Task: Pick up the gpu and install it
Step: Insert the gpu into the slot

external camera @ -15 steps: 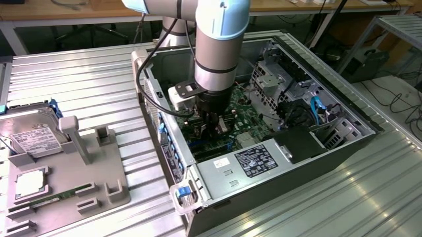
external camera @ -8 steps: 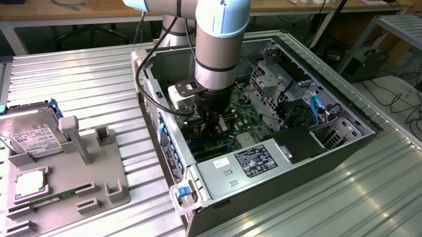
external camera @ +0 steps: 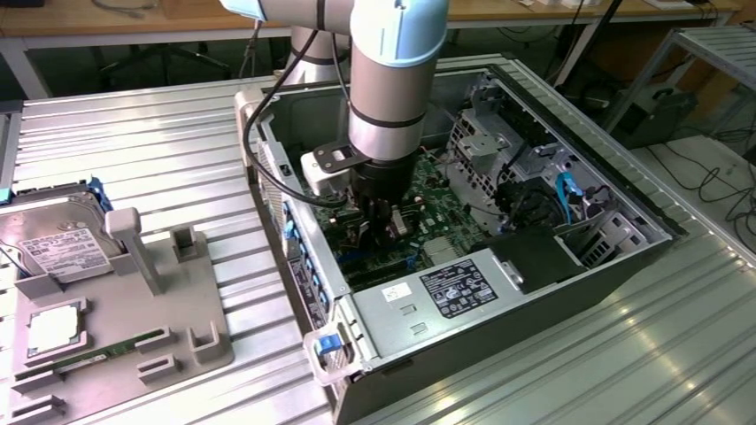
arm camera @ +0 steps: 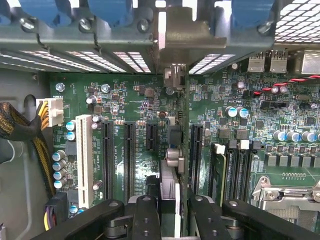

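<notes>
My gripper point(external camera: 384, 223) reaches down into the open computer case point(external camera: 614, 257), just above the green motherboard point(external camera: 437, 190). It is shut on the gpu point(arm camera: 172, 155), which the wrist view shows edge-on between the black fingers point(arm camera: 145, 215). The card's silver bracket point(arm camera: 175, 30) sits against the case's rear slot openings. The card stands upright over the motherboard point(arm camera: 135, 105), between a short black slot point(arm camera: 150, 137) and a long black slot point(arm camera: 196, 155). Whatever lies directly under the card is hidden by it.
Beside the card are more black slots point(arm camera: 107, 160), a white slot point(arm camera: 84, 160), memory slots point(arm camera: 235, 165) and a braided cable bundle point(arm camera: 20, 125). A power supply point(external camera: 455, 288) fills the case's near end. Outside, a grey fixture point(external camera: 154, 328) holds a hard drive point(external camera: 53, 248) and a memory stick point(external camera: 101, 352).
</notes>
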Controlling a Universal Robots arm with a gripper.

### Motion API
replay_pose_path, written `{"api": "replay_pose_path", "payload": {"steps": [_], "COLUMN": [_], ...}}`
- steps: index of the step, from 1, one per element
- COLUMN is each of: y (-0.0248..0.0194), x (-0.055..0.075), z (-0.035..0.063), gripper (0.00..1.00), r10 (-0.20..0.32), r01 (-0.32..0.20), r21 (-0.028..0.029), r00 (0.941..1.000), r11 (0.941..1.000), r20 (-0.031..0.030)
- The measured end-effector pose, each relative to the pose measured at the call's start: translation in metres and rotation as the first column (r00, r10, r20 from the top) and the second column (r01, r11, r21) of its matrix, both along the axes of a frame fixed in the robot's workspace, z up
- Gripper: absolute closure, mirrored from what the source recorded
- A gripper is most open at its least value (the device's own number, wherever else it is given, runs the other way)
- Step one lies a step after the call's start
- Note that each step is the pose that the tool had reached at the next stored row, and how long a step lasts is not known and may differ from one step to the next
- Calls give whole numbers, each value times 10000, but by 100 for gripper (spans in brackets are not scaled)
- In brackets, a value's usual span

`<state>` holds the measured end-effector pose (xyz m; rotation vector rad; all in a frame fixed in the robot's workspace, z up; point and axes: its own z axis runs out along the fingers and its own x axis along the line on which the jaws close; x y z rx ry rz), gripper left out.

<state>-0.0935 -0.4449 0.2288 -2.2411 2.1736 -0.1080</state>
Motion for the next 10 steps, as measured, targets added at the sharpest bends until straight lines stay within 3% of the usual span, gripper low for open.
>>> {"api": "replay_pose_path", "payload": {"steps": [10], "y": [0], "x": [0], "z": [-59], "gripper": [72], "r10": [0], "r01": [0], "r21": [-6], "r00": [10000], "r11": [10000], "r20": [-3]}}
